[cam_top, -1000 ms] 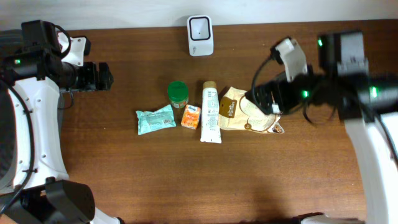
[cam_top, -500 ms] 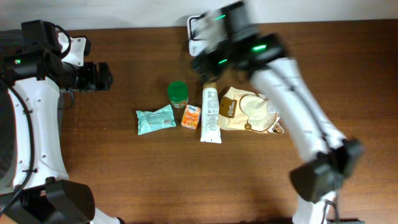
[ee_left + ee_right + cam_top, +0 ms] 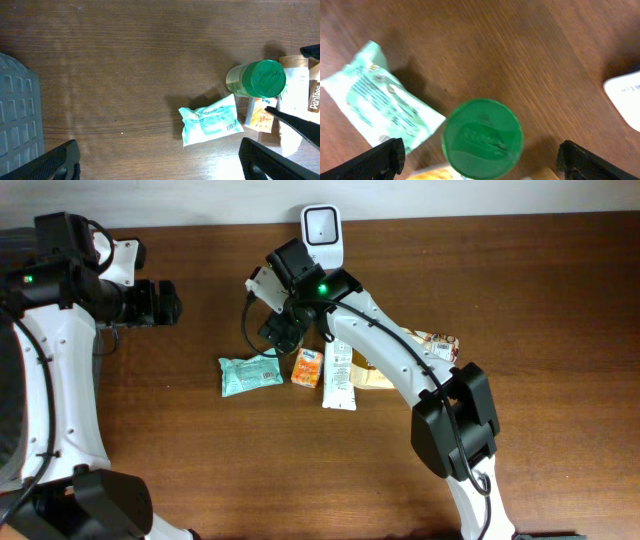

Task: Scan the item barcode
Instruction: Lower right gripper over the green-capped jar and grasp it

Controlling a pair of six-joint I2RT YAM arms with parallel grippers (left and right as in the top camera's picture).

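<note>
two arms work at a brown wooden worktop (image 3: 200, 460). the left hand (image 3: 165, 302) is at the upper left of the overhead frame, well apart from the goods. its fingers (image 3: 55, 162) stand wide, with nothing between them.

the right arm reaches from the lower right of the frame up to the middle. the right hand (image 3: 282, 330) hangs over the jar with the green lid (image 3: 482, 137) and hides it from the overhead camera. in the right wrist view the round lid lies at the lower middle, between the two dark fingers (image 3: 375, 160). these fingers are spread wide and do not touch the jar, so this hand holds nothing.

in the left wrist view the jar stands upright at the right of the frame. the small orange box (image 3: 308, 367) is just below it, and the teal packet (image 3: 250, 372) lies flat at its lower left. the white tube (image 3: 340, 370) lies beside the orange box, on the right of it in the overhead frame. a beige pouch (image 3: 368, 377) is next to the tube and is mostly hidden under the right arm.

the white scanner (image 3: 322, 225) stands at the upper middle of the overhead frame, at the back edge of the worktop, near the right hand. a grey grid tray (image 3: 17, 115) shows at the left edge of the left wrist view.
</note>
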